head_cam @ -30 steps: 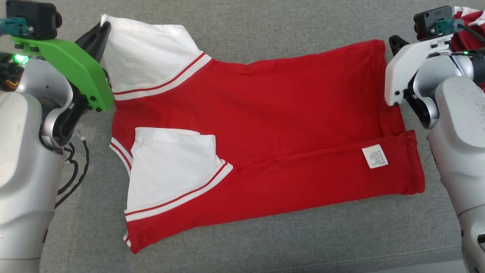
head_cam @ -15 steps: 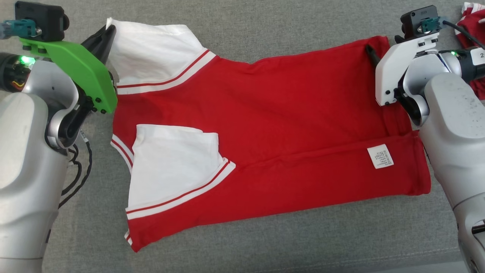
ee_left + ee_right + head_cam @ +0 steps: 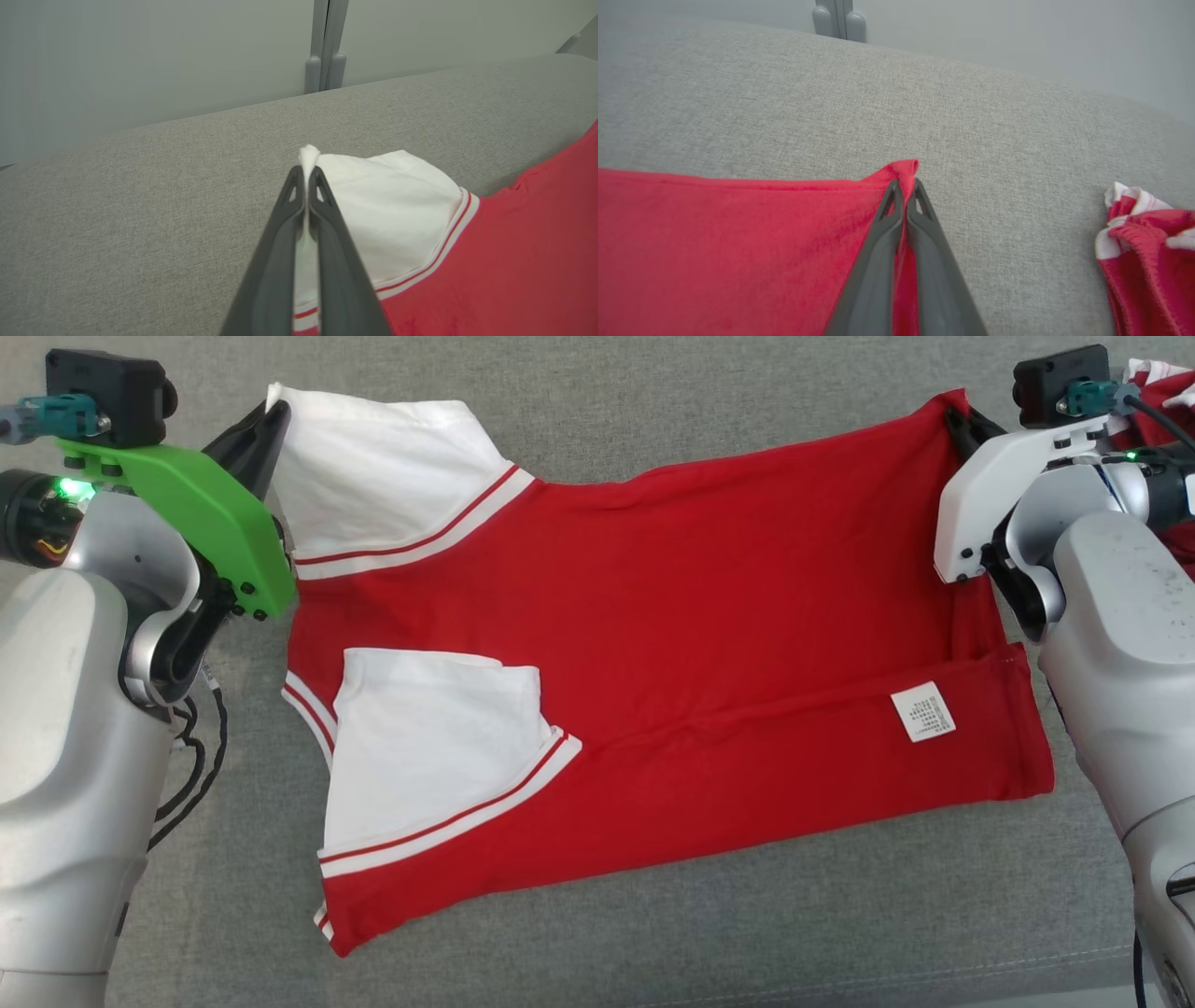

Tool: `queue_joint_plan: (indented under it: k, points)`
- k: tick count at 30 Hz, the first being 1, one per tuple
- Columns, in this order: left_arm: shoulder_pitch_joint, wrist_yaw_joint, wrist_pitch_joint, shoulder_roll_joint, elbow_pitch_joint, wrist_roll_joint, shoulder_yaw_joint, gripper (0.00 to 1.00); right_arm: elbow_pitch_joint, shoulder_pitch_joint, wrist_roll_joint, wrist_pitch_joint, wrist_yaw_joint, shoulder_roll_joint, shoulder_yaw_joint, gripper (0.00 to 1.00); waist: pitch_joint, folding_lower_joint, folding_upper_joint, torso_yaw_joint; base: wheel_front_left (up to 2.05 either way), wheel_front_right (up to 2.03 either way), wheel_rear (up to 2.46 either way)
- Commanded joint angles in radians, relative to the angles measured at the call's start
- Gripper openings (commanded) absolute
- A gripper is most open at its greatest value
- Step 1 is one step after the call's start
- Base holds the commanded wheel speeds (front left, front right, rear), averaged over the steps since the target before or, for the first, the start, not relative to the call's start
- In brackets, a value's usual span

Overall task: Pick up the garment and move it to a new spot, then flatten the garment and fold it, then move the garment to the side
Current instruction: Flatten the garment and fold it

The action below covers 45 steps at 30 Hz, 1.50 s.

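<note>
My left tool (image 3: 307,173) grips the red shirt's (image 3: 700,616) white sleeve (image 3: 373,476), right tool (image 3: 906,184) its hem corner (image 3: 906,168); I see its length stretched between them

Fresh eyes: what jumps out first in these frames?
A red garment with white sleeves lies spread across the grey cushion. The left gripper is shut on its far white sleeve corner, the right gripper on its far red hem corner. Another red-and-white garment sits bunched at far right.

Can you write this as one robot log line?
garment: partly folded, on grey surface | left gripper: shut on white sleeve | right gripper: shut on red hem corner
</note>
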Motion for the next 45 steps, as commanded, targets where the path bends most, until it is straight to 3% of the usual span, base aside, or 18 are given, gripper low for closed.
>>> queue_joint_plan:
  k: [1,12,18,23,29,45]
  points:
    - [0.001,0.005,-0.009,0.002,0.0,-0.005,0.004,0.0,0.008,-0.008,0.001,-0.023,-0.002,0.001,-0.001,0.0,-0.017,0.0,0.0,-0.007,0.0,0.0,0.0]
    - [0.181,-0.001,-0.052,0.043,-0.138,-0.042,-0.006,0.0,-0.06,0.14,0.102,-0.187,-0.002,-0.022,0.096,0.0,-0.117,0.0,0.0,-0.021,0.0,0.0,0.0]
    - [0.372,0.047,-0.08,0.071,-0.31,-0.069,0.015,0.0,-0.153,0.279,0.156,-0.249,-0.002,-0.067,0.097,0.0,-0.163,0.0,0.0,-0.016,0.0,0.0,0.0]
    - [0.56,0.101,-0.115,0.069,-0.417,-0.091,0.021,0.0,-0.244,0.404,0.189,-0.263,-0.002,-0.084,0.069,0.0,-0.181,0.0,0.0,-0.011,0.0,0.0,0.0]
    - [0.709,0.14,-0.183,0.035,-0.447,-0.115,0.032,0.0,-0.332,0.52,0.182,-0.255,-0.002,-0.087,0.009,0.0,-0.187,0.0,0.0,-0.003,0.0,0.0,0.0]
    - [0.864,0.15,-0.292,-0.038,-0.403,-0.161,0.023,0.0,-0.502,0.741,0.1,-0.216,-0.002,-0.014,-0.167,0.0,-0.206,0.0,0.0,0.004,0.0,0.0,0.0]
